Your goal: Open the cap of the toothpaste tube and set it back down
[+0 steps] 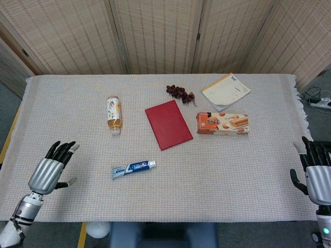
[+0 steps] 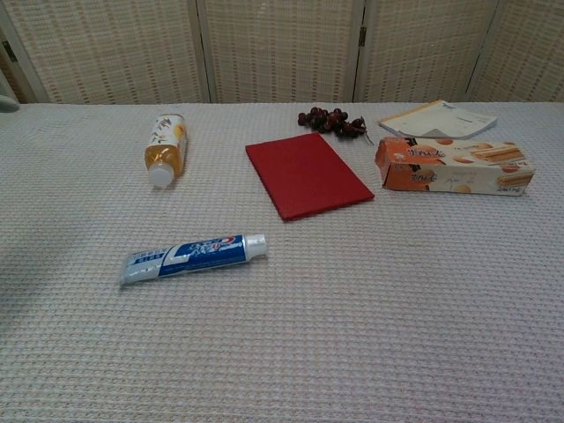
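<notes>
The blue and white toothpaste tube [image 1: 133, 168] [image 2: 194, 256] lies flat on the woven cloth near the front, its white cap [image 1: 152, 164] [image 2: 256, 244] on and pointing right. My left hand [image 1: 50, 169] hovers over the table's front left, well to the left of the tube, fingers spread and holding nothing. My right hand [image 1: 315, 175] stays at the table's front right edge, fingers apart and empty. The chest view shows only a fingertip of my left hand, at its left edge.
A bottle of amber drink [image 1: 113, 114] lies behind the tube. A red booklet [image 1: 167, 124], a biscuit box [image 1: 222, 124], dark grapes [image 1: 180, 92] and a notepad [image 1: 225, 91] sit toward the back right. Folding screens stand behind the table.
</notes>
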Controlling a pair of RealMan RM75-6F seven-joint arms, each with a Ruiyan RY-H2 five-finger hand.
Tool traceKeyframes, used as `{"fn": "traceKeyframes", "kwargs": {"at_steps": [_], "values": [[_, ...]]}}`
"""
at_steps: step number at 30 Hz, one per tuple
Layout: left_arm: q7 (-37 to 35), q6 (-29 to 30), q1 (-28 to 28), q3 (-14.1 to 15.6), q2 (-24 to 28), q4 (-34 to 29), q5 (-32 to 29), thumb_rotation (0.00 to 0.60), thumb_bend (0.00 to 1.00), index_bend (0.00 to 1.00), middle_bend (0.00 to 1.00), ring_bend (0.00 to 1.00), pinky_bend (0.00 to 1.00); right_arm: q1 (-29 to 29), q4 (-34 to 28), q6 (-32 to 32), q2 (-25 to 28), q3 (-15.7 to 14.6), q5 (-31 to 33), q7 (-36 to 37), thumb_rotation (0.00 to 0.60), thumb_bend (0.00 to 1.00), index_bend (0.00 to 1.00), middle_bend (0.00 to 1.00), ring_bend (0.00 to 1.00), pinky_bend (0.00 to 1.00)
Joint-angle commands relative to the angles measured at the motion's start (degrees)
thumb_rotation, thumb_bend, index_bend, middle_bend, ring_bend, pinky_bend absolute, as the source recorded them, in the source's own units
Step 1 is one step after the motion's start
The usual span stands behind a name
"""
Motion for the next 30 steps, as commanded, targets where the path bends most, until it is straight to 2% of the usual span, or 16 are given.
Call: {"fn": "traceKeyframes", "kwargs": {"at_steps": [1,6,13,22,30], "values": [[-1.78,-3.3,-3.62,0.32,-2.58,1.26,2.57,0.6,0.23,0.05,0.1,0.12,0.01,0.08,-0.2,-0.2,0.06,0.08,0.23,-0.23,0.6,0.51,0.0,0.0,0.02,0.0],[-1.46,-7.89,-8.01,0.71,-6.38,3.86,4.16,0.6,0.23,0.05,0.1,0.12,0.01,0.29,-0.68,-0.75,0.04,0.06,0.46,-0.67,0.6,0.51,0.0,0.0,0.02,0.0],[-0.16,-13.29,-12.71,0.27,-11.35,7.23,3.11,0.6,0.23,0.04,0.1,0.12,0.01,0.35,-1.2,-0.76,0.02,0.05,0.43,-1.13,0.6,0.51,0.0,0.0,0.03,0.0],[2.74,-16.81,-15.86,-0.48,-18.81,13.64,-0.55,0.6,0.23,0.04,0.1,0.12,0.02,0.29,-0.86,-0.88,0.0,-0.06,0.5,-0.58,0.6,0.51,0.0,0.0,0.03,0.0],[4.04,-18.61,-17.13,-0.63,-22.91,17.87,-3.98,0.6,0.23,0.05,0.1,0.12,0.02,0.11,-0.3,-0.64,0.09,0.23,0.97,0.58,0.6,0.51,0.0,0.0,0.04,0.0]]}}
